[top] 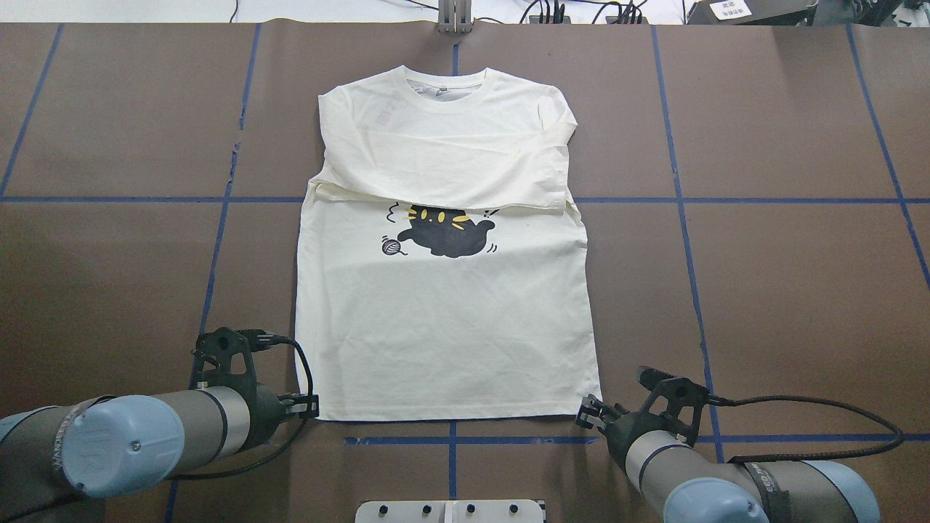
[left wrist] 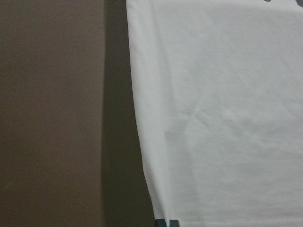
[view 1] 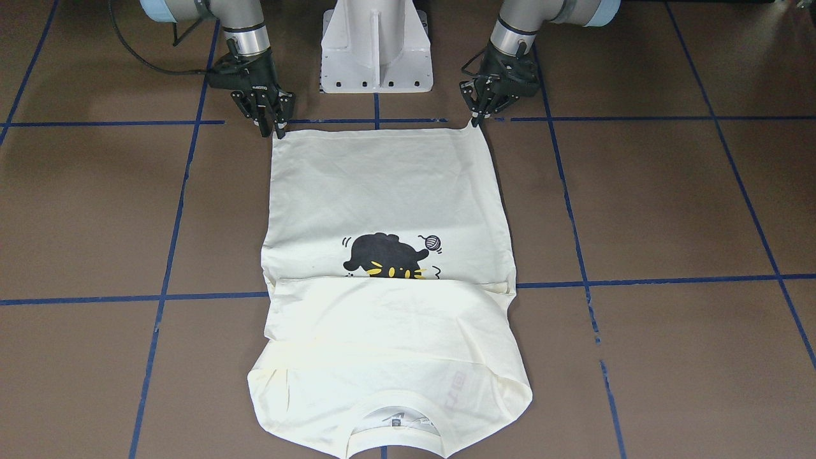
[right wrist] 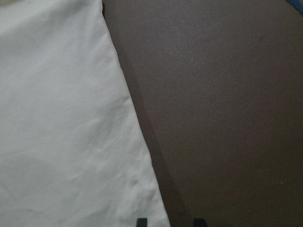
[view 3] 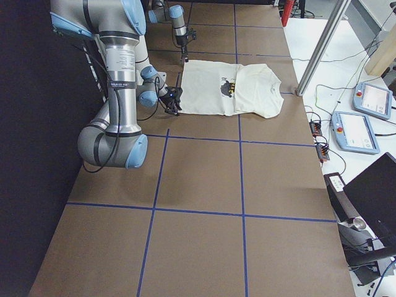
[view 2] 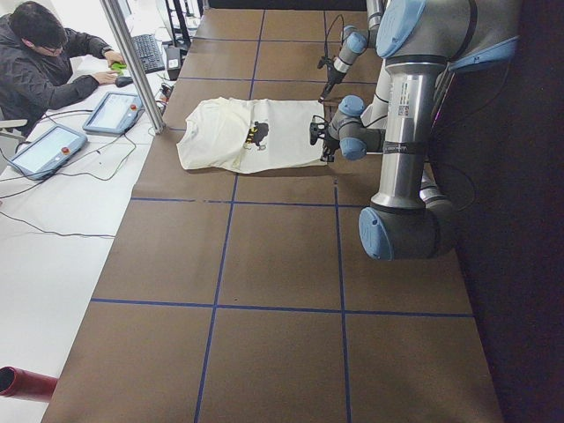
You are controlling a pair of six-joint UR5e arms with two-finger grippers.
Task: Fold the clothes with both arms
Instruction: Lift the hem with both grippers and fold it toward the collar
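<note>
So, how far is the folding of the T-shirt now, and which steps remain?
Done: both sleeves lie folded across the chest of the T-shirt. In hand: the left gripper and right gripper sit at the two corners of the hem; a firm grasp is clear only on the left. Remaining: the body is at full length, so the hem probably must go up toward the collar.

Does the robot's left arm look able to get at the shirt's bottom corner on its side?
Yes. The left end effector hangs right at that hem corner of the T-shirt, with only bare table around it. It grips the cloth.
</note>
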